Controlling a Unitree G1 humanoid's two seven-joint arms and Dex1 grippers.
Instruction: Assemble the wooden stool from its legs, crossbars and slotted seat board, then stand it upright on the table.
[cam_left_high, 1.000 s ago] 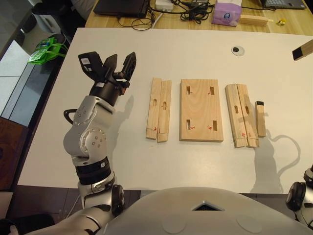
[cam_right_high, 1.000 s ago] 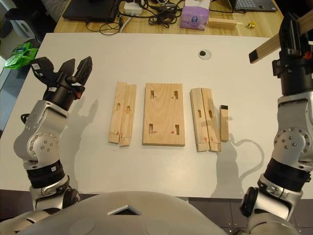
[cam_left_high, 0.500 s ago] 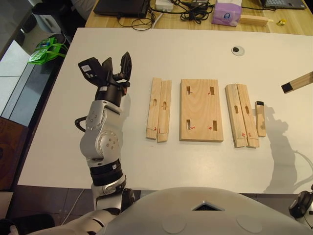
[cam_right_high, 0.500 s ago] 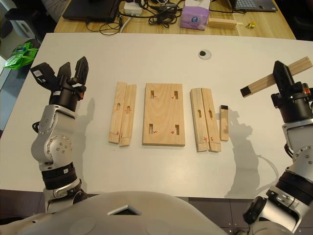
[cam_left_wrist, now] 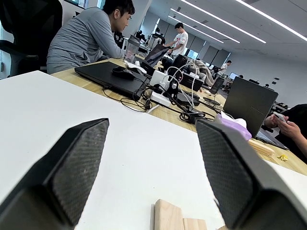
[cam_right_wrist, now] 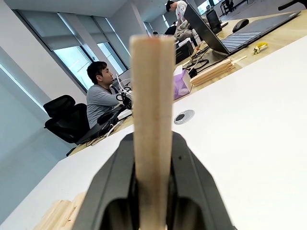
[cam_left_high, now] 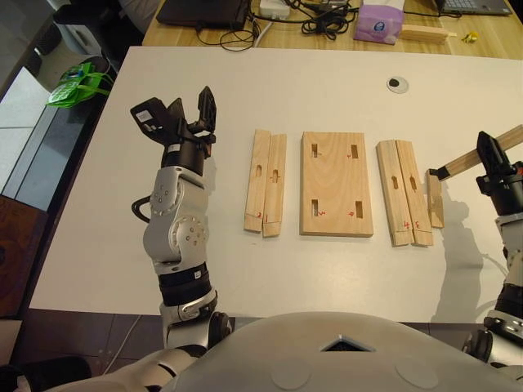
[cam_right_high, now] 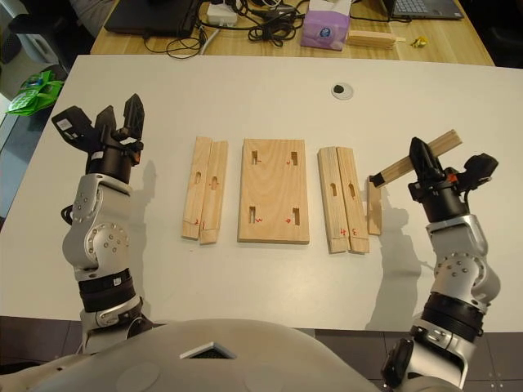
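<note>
Crossbar [cam_right_wrist: 152,86] pinched between right jaws; left jaws spread wide

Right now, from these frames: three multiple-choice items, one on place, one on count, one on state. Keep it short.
1. The seat board lies:
A) between the left leg pair and the right leg pair
B) stacked on the legs
C) in a gripper

2. Slots in the seat board:
A) two
B) four
C) six

3. The right gripper is:
A) open and empty
B) shut on a crossbar
C) shut on a leg

Answers:
1 A: it lies flat with a leg pair on each side.
2 B: one slot sits near each corner.
3 B: it clamps the dark-tipped crossbar, held raised.
</note>
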